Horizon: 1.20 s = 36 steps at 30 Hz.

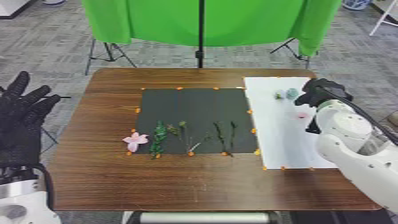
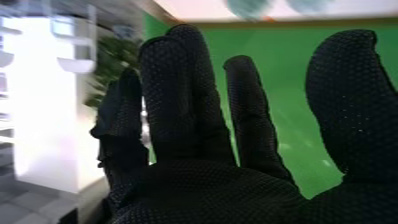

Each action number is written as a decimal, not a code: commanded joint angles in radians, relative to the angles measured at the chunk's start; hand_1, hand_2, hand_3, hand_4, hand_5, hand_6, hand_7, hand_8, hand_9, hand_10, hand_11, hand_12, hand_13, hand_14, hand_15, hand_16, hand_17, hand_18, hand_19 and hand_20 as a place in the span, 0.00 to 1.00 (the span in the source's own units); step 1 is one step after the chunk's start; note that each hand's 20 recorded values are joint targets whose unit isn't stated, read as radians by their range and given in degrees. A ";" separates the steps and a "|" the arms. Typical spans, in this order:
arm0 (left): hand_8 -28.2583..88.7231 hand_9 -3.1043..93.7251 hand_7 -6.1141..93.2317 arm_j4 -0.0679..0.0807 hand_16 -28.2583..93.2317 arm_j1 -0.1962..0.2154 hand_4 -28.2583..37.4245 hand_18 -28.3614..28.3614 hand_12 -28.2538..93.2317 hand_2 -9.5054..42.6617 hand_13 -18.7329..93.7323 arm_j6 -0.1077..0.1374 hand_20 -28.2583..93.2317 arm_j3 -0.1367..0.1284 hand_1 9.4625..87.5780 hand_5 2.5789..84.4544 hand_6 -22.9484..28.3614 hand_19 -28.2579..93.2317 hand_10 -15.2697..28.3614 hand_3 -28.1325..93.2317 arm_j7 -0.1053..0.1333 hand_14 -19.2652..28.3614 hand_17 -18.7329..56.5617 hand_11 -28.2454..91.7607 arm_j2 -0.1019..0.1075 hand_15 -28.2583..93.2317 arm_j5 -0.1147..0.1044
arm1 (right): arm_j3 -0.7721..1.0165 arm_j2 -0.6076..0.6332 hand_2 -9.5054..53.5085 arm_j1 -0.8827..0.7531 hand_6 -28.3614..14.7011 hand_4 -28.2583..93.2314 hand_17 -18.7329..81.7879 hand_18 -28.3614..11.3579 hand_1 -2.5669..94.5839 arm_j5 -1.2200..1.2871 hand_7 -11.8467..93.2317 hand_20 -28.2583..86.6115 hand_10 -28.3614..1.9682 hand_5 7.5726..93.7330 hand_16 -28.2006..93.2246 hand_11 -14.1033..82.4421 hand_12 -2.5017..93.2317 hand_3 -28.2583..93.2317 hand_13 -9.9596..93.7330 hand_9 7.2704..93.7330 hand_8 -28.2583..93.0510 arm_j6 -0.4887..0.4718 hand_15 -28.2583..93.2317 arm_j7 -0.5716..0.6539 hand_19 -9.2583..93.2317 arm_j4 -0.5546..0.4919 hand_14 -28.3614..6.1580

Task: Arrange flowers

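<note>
On the worktop [image 1: 115,185], a mat [image 1: 178,107] lies left of a sheet [image 1: 289,142]. A flower [image 1: 135,141] crosses the mat's left edge near the front; right of it, a sprig [image 1: 158,137] and stems [image 1: 220,138] lie in a row. Pieces [image 1: 292,93] lie toward the sheet's back, another piece [image 1: 302,115] before them. A cloth [image 1: 258,25] hangs behind the worktop.

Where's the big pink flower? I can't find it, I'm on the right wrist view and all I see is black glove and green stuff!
Observer: In the head view, the pink flower lies across the left edge of the dark mat, by its near corner.
Operator: Cool! And what's the robot's left hand doing?
Observer: The left hand is raised, fingers spread, off the left side of the table.
</note>
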 commanded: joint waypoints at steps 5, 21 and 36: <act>0.18 0.36 0.16 0.008 0.20 0.008 0.02 0.87 0.36 0.34 0.36 -0.009 0.47 0.012 0.16 0.37 0.57 0.59 0.76 0.84 0.003 0.89 0.12 0.45 -0.007 0.66 -0.004 | -0.035 -0.029 0.00 -0.036 0.73 0.00 0.40 0.10 0.38 -0.043 0.27 0.62 0.39 0.50 0.32 0.53 0.19 0.88 0.63 0.61 0.13 -0.033 0.85 -0.023 0.90 0.054 0.48; 0.18 0.36 0.16 0.006 0.20 0.010 0.02 0.87 0.36 0.33 0.36 -0.003 0.47 0.013 0.17 0.37 0.57 0.59 0.76 0.84 0.036 0.89 0.12 0.45 0.007 0.66 -0.025 | -0.183 0.018 0.00 0.026 0.76 0.00 0.52 0.20 0.63 -0.176 0.26 0.61 0.79 0.94 0.40 0.34 0.37 0.74 0.87 0.99 0.24 0.212 0.75 -0.022 0.95 0.064 0.75; 0.18 0.36 0.16 -0.012 0.20 0.028 0.02 0.87 0.36 0.33 0.36 0.010 0.47 -0.010 0.16 0.37 0.57 0.59 0.76 0.84 0.045 0.89 0.12 0.45 0.031 0.66 -0.029 | -0.465 -0.301 0.00 0.338 0.72 0.00 0.53 0.21 0.63 -0.159 0.25 0.60 0.77 0.95 0.41 0.33 0.37 0.77 0.88 1.00 0.26 0.217 0.74 -0.255 0.96 -0.038 0.75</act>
